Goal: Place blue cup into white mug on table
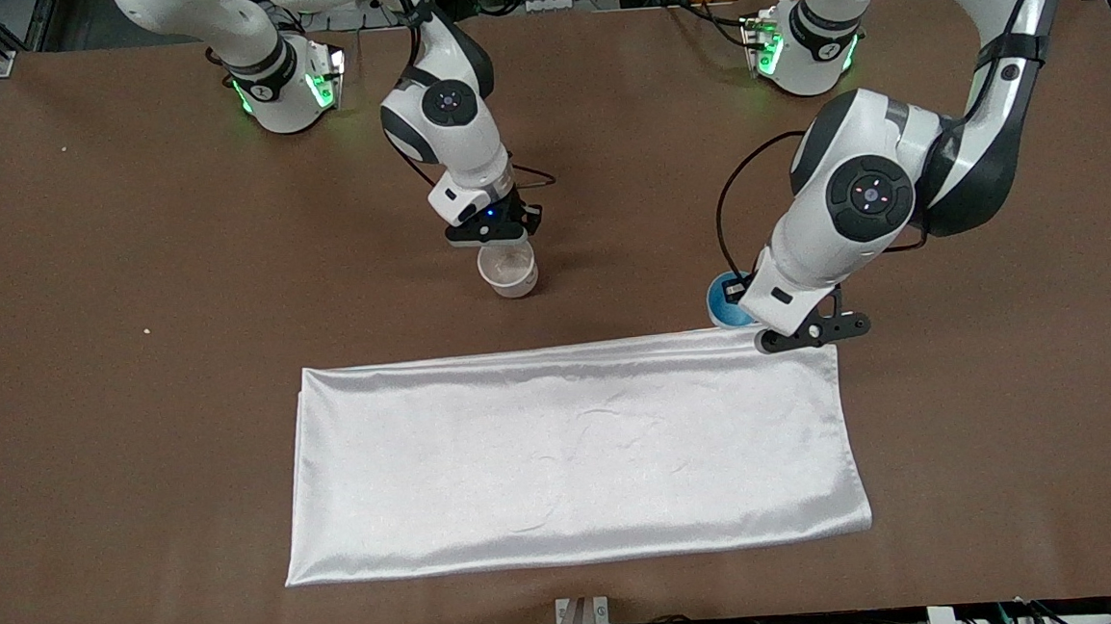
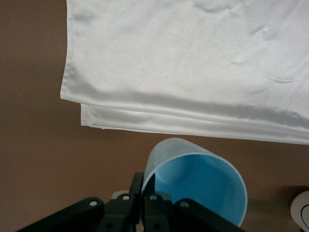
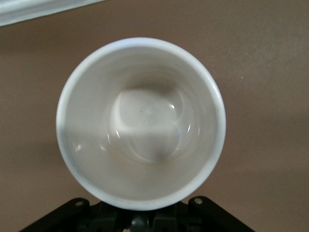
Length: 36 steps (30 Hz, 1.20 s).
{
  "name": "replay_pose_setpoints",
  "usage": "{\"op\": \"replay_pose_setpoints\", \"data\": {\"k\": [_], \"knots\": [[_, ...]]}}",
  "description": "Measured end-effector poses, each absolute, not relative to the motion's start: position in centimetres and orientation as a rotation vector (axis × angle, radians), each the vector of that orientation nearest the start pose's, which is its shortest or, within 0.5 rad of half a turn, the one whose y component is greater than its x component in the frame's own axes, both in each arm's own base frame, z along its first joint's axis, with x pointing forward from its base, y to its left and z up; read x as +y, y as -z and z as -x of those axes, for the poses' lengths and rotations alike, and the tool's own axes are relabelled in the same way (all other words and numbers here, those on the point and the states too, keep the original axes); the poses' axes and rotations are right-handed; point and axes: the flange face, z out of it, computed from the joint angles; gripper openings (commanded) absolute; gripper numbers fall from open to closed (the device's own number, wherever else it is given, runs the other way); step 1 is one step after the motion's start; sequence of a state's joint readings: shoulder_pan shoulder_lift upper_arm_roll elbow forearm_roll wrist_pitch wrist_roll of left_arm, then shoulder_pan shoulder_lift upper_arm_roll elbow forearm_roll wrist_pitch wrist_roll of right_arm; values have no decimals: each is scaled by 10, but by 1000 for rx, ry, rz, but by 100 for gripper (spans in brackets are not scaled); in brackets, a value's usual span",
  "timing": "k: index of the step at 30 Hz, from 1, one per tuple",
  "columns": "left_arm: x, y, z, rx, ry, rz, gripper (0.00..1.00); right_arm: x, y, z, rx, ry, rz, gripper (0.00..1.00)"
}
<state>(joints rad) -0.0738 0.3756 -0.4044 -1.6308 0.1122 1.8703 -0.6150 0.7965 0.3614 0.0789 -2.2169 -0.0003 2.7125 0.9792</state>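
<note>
the left arm hides part of the blue cup (image 1: 721, 304); the white mug (image 3: 140, 123) handle is unseen.

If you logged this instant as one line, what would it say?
left gripper: shut on blue cup rim, beside white cloth | right gripper: at white mug | mug empty | cup not yet in mug

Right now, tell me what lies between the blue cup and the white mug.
Front view: only bare table between blue cup and white mug.

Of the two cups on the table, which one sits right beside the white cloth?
The blue cup, at the cloth's edge, its rim pinched by the left pincer. The white mug, at the right pincer, stands apart from the cloth, farther from the camera.
</note>
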Motion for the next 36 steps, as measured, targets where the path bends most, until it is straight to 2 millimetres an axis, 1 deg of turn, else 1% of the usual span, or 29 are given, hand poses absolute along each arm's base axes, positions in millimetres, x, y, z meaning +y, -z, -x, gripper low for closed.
{"op": "replay_pose_setpoints", "data": {"k": [1,2,3,4,5,7,8,12,16,19,21,23,25,27,29,30,32,34,36], "knots": [[-265,-407,-590,-181,-174,3111,0,435,-224,-361,169,87,3013,11],[-265,-406,-590,-182,-176,3111,0,435,-223,-360,175,84,3014,26],[-265,-406,-591,-182,-177,3111,0,436,-222,-359,187,81,3014,41],[-264,-406,-591,-182,-177,3111,0,436,-221,-359,202,79,3014,60],[-264,-406,-591,-182,-177,3111,0,436,-220,-359,226,78,3012,76],[-265,-406,-591,-182,-177,3111,0,435,-220,-361,287,76,3006,97],[-265,-406,-591,-182,-177,3111,0,435,-221,-361,317,76,3002,100],[-265,-406,-590,-180,-184,3108,0,435,-223,-364,403,76,2987,100],[-263,-405,-588,-182,-211,3094,0,437,-227,-366,436,77,2979,100],[-261,-406,-588,-184,-220,3089,0,439,-237,-368,443,70,2988,100],[-261,-407,-588,-184,-221,3088,0,442,-252,-371,444,62,2999,100],[-261,-409,-587,-184,-218,3088,0,444,-271,-376,450,53,3014,100],[-262,-411,-587,-182,-214,3089,0,444,-296,-385,467,46,3027,100],[-263,-413,-586,-178,-209,3091,0,438,-326,-400,479,41,3041,100],[-266,-416,-585,-172,-203,3092,0,428,-351,-417,464,36,3058,100],[-267,-418,-584,-167,-199,3094,0,418,-363,-429,446,32,3068,100],[-271,-422,-582,-158,-191,3096,0,396,-380,-454,405,27,3084,100],[-274,-426,-579,-148,-182,3098,0,367,-388,-480,357,26,3096,100],[-279,-430,-576,-135,-173,3101,0,336,-389,-503,313,19,3108,100]]}}
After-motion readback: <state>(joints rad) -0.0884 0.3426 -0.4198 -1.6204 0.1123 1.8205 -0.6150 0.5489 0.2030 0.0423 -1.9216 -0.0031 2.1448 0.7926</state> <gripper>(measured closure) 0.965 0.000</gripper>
